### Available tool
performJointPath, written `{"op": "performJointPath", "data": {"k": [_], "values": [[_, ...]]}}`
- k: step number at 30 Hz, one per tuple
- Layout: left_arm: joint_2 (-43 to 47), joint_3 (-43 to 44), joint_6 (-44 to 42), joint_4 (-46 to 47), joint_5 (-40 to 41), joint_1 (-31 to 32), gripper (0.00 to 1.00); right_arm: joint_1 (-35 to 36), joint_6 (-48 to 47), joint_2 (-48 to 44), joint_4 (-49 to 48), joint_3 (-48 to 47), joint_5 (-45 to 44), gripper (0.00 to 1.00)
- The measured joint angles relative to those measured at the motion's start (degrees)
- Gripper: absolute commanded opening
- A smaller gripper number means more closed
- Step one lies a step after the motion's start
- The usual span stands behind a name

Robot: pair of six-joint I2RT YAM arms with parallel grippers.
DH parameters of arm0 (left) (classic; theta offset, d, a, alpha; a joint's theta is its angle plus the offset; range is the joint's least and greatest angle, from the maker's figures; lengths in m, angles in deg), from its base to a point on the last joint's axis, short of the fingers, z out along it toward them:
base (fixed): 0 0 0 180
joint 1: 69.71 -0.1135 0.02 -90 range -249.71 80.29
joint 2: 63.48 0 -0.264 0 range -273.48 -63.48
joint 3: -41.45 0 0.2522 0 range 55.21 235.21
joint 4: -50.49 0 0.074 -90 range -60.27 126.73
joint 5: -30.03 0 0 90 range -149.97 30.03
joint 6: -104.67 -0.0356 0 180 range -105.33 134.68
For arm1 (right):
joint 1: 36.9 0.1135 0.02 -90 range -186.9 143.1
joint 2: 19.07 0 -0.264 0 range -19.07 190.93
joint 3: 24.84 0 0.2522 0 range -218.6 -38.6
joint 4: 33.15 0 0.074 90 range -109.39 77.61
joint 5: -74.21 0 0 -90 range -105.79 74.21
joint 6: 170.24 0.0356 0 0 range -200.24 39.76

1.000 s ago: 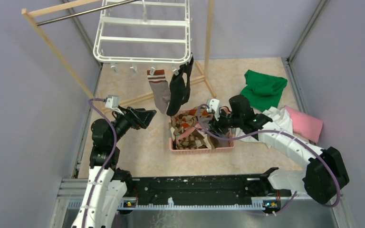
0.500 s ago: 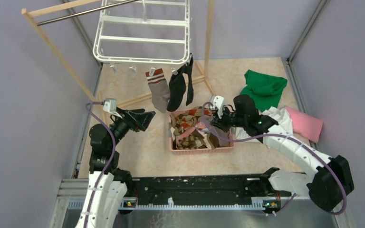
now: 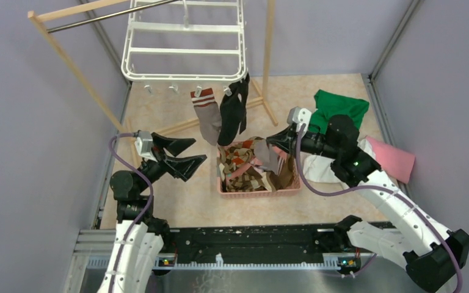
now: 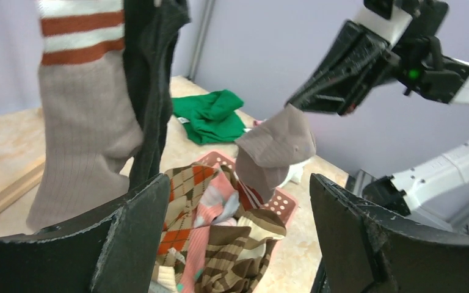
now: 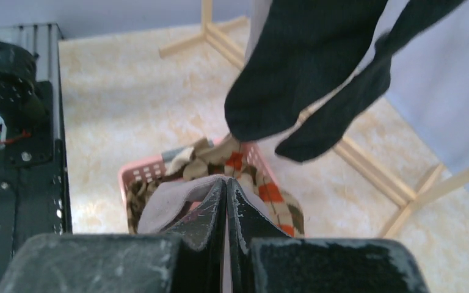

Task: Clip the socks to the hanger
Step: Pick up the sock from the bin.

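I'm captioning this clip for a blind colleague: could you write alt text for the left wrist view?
The shut right gripper holds a grey-brown sock up above the pink basket of argyle socks. At left, a striped-cuff sock and a black sock hang side by side; the open left gripper frames the bottom.

The white hanger [image 3: 183,77] hangs at the far side, left of centre. From its near edge dangle a grey-brown sock [image 3: 207,122] with a striped cuff and, just to its right, black socks [image 3: 231,116]. A grey sock [image 4: 275,146] hangs pinched in the right pincer [image 3: 273,141], above a heap of argyle socks [image 3: 239,163].
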Motion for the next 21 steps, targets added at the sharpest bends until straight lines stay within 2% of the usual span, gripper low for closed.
{"op": "performJointPath", "data": {"k": [6,13,16,21], "values": [[-2.29,0.0,2.86,7.8,-6.36,0.31,0.9,-0.02,7.67,1.07,-7.93,-3.65,3.74,0.0],[-3.52,0.0,4.02,9.9,-6.88,2.89,0.9,-0.02,19.56,5.9,-18.67,-7.5,4.92,0.0],[-4.0,-0.02,2.78,9.92,-5.53,5.77,0.9,0.07,25.14,8.07,-23.5,-9.09,5.07,0.0],[-7.45,0.35,-3.82,6.78,-0.96,15.1,0.92,1.14,30.23,9.75,-28.13,-10.47,4.59,0.0]]}}
